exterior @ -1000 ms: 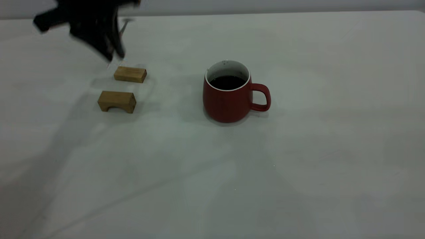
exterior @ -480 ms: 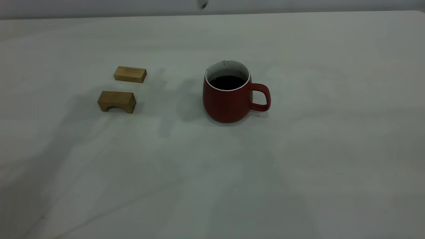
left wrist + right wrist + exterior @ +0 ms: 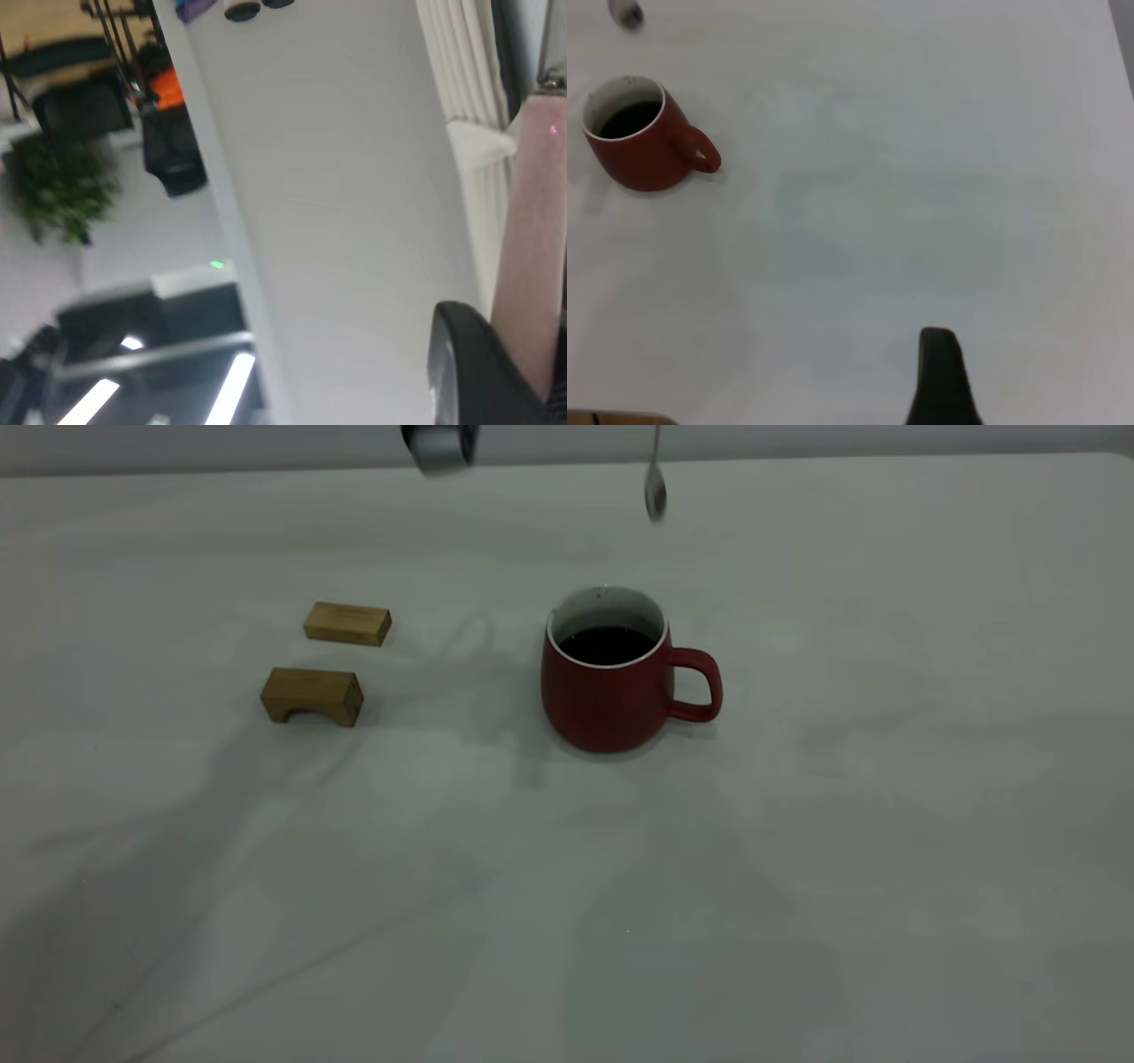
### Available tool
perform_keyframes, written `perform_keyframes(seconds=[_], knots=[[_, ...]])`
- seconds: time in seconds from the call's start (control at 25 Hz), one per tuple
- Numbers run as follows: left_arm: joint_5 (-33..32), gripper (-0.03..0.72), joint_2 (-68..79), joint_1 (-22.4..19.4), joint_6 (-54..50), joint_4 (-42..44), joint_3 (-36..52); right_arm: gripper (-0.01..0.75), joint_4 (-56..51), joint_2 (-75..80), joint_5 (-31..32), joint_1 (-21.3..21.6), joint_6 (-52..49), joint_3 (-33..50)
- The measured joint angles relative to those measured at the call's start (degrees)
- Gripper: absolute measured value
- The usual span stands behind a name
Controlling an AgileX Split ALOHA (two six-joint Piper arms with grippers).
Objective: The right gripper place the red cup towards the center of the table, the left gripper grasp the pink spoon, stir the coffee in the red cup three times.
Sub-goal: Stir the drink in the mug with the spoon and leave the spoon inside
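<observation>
The red cup point(image 3: 611, 691) stands upright near the middle of the table point(image 3: 797, 886), handle to the right, with dark coffee point(image 3: 608, 645) inside. The pink spoon hangs bowl down: its metal bowl point(image 3: 656, 494) is in the air above and slightly right of the cup's mouth, clear of it. My left gripper point(image 3: 518, 350) is shut on the spoon's pink handle point(image 3: 536, 230); only its silver-grey box point(image 3: 438, 447) shows at the exterior view's top edge. My right gripper point(image 3: 939, 381) hovers well to the right of the cup point(image 3: 642, 146), apart from it.
Two small wooden blocks point(image 3: 347, 623) point(image 3: 312, 695) lie left of the cup. The table's far edge point(image 3: 797, 459) runs behind the spoon. The tabletop spreads wide in front of and to the right of the cup.
The left gripper lifted from above the wooden blocks, left the exterior view, then moved right. The spoon's bowl now hangs above the cup. Cup and blocks have not moved.
</observation>
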State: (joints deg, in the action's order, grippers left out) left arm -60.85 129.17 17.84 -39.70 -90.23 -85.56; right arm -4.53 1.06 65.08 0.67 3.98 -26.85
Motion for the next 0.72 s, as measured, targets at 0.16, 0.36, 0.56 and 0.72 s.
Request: perform_keyframes(seconds=[0.16,0.36,0.56,0.72], knots=[[0.0,0.166,1.9,0.2,-7.0,-0.6,0.0,0.588,0.0,0.0,0.0,0.0,0.0,0.0],[0.7,0.166,1.9,0.2,-11.3,0.7,0.0,0.588,0.0,0.0,0.0,0.0,0.0,0.0],[4.2,0.166,1.9,0.1,-12.8,4.7,0.0,0.588,0.0,0.0,0.0,0.0,0.0,0.0],[5.8,0.166,2.5,-0.1,-13.0,6.6,0.0,0.587,0.0,0.0,0.0,0.0,0.0,0.0]])
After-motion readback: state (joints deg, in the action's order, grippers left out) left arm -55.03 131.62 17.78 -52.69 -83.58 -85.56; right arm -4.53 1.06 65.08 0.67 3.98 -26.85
